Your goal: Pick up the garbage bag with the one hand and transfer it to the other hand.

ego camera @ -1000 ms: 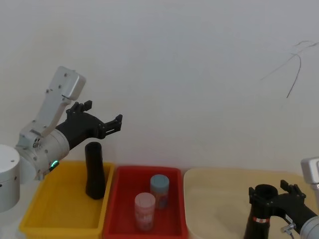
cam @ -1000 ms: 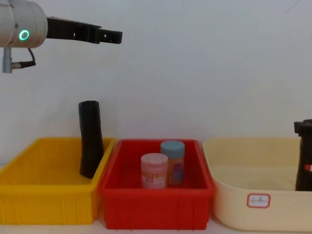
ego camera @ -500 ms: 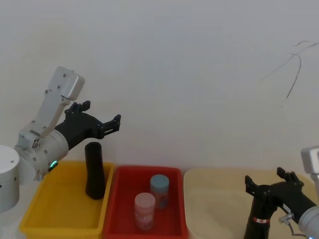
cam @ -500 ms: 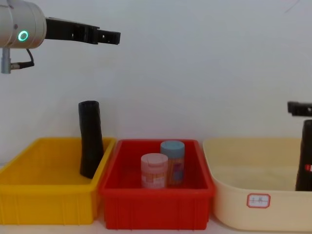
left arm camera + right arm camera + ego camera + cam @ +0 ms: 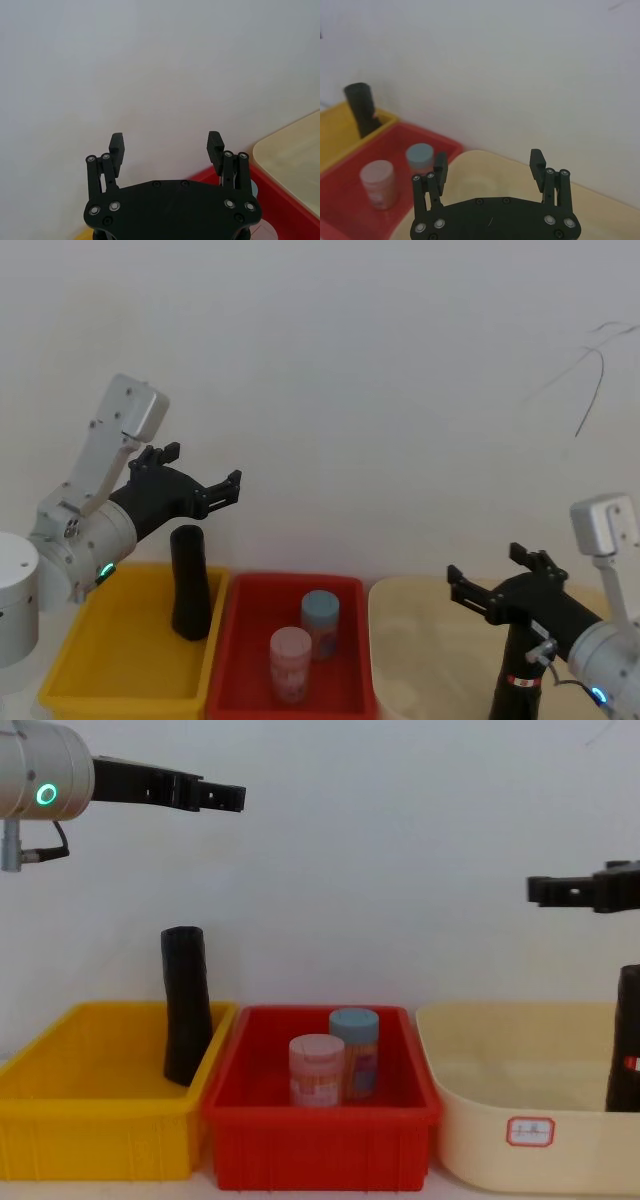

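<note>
The garbage bag (image 5: 518, 692), a black roll with a red-and-white label band, stands upright in the beige tub (image 5: 420, 640) at the right; it also shows at the chest view's right edge (image 5: 627, 1035). Above it my right gripper (image 5: 488, 567) hangs open and apart from it, with nothing between its fingers (image 5: 488, 162), level in the chest view (image 5: 537, 890). My left gripper (image 5: 208, 466) stands open high over the yellow bin (image 5: 110, 680), empty (image 5: 166, 142), at the chest view's top left (image 5: 228, 796).
A plain black roll (image 5: 190, 580) leans in the yellow bin's right corner (image 5: 186, 1005). The red bin (image 5: 320, 1145) in the middle holds a pink-lidded jar (image 5: 290, 663) and a blue-lidded jar (image 5: 320, 623). A white wall stands close behind.
My right gripper has risen from around the garbage bag's top and moved left, leaving the bag standing in the tub. The left arm has barely moved.
</note>
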